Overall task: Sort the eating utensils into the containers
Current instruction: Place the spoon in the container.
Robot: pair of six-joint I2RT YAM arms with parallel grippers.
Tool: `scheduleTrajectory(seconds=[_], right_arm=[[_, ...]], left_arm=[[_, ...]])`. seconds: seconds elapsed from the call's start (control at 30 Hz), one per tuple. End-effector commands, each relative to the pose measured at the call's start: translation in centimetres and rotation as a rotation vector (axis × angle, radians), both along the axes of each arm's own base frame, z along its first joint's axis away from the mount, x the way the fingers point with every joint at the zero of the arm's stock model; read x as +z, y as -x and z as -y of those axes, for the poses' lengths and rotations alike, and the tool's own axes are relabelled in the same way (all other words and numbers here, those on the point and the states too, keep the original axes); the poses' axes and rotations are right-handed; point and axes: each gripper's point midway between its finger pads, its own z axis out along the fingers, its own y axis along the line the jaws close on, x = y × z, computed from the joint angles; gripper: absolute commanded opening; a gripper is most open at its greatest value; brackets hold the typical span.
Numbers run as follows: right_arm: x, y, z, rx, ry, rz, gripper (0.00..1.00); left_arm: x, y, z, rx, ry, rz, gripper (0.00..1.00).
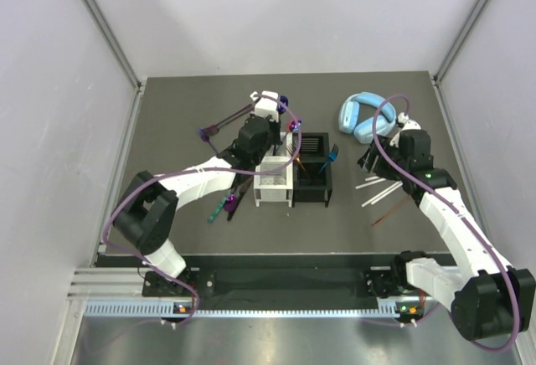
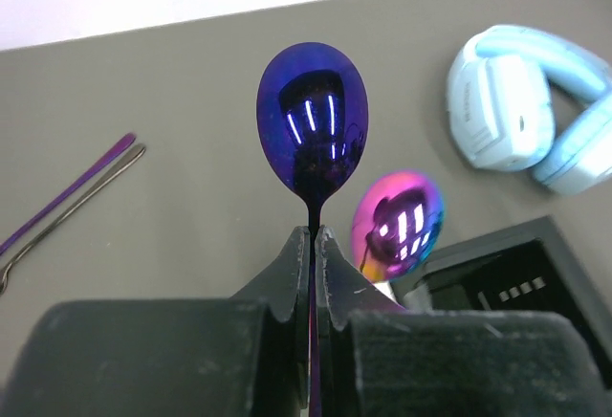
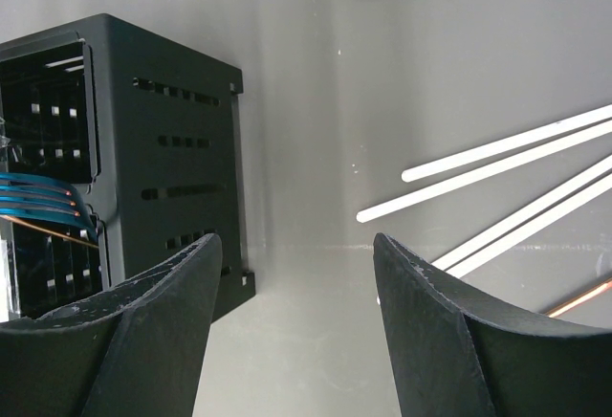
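My left gripper (image 2: 315, 237) is shut on the neck of an iridescent purple-blue spoon (image 2: 313, 116), held upright above the white caddy (image 1: 274, 179). A second pink-purple spoon (image 2: 398, 223) stands in that caddy. The black caddy (image 1: 312, 168) beside it holds a blue fork (image 3: 38, 197). My right gripper (image 3: 296, 245) is open and empty, low over the mat between the black caddy (image 3: 163, 149) and the white sticks (image 3: 497, 164). A brown stick (image 3: 579, 297) lies by them. Two thin forks (image 2: 72, 192) and a green-handled knife (image 1: 220, 208) lie to the left.
Light-blue headphones (image 1: 364, 115) lie at the back right, also in the left wrist view (image 2: 526, 106). Grey walls close in the mat on three sides. Cables loop over both arms.
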Motion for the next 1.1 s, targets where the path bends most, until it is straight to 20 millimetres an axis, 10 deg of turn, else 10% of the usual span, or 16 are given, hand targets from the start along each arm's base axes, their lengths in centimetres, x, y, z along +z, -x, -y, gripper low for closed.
scheduleTrajectory(seconds=[0.0,0.27,0.67,1.07], right_arm=[[0.3,-0.4,0.4,-0.008,0.003,0.021,0.65],[0.2,-0.4,0.3,-0.006,-0.002,0.020,0.65],[0.5,-0.5,0.5,-0.008,0.007,0.024,0.65],[0.6,-0.5,0.6,-0.008,0.014,0.024,0.65]], left_arm=[[0.1,0.8,-0.8,0.031,0.010,0.033,0.00],[-0.6,0.8,-1.2,0.050,-0.007,0.039,0.00],[3.4,-1.5,-0.6,0.088,-0.025,0.183,0.00],[1.2,-0.7,-0.6,0.096,-0.019,0.161,0.00]])
